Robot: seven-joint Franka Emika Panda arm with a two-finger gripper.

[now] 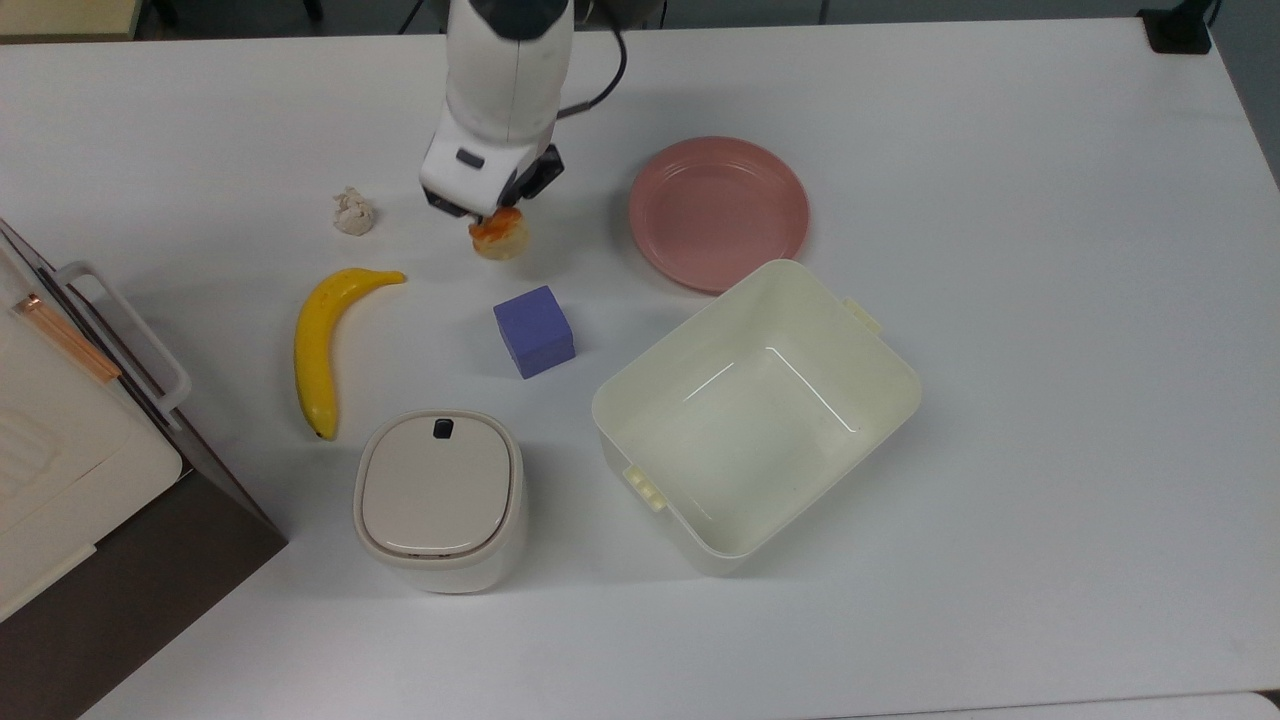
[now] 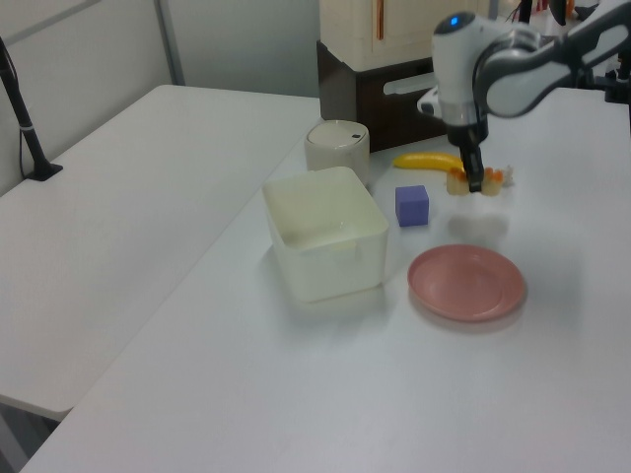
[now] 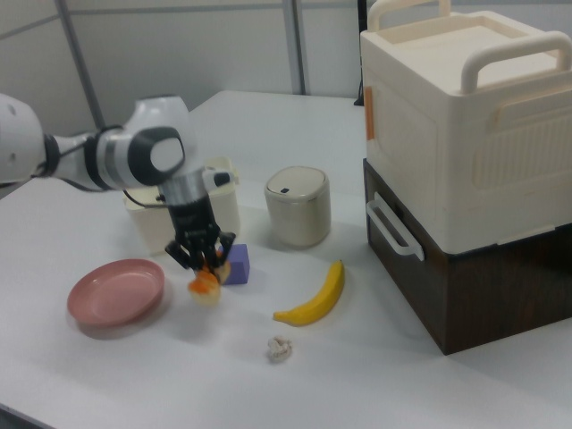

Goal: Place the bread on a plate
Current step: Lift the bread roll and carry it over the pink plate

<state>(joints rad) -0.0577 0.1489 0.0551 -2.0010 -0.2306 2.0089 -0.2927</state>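
In the top view the jaws (image 1: 492, 212) are pinching the bread (image 1: 500, 236), the plate (image 1: 718, 212) lying off to the top view's right; the left view is showing bread (image 2: 476, 180) hanging above the tabletop (image 2: 552, 374); the right view is putting the plate (image 3: 116, 291) just left of the bread (image 3: 206, 284).

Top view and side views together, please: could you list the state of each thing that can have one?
claw: shut on the bread
bread: held, lifted off the table
plate: empty, flat on the table
cream tub: open, empty
small lidded bin: lid shut
banana: unpeeled, lying on the table
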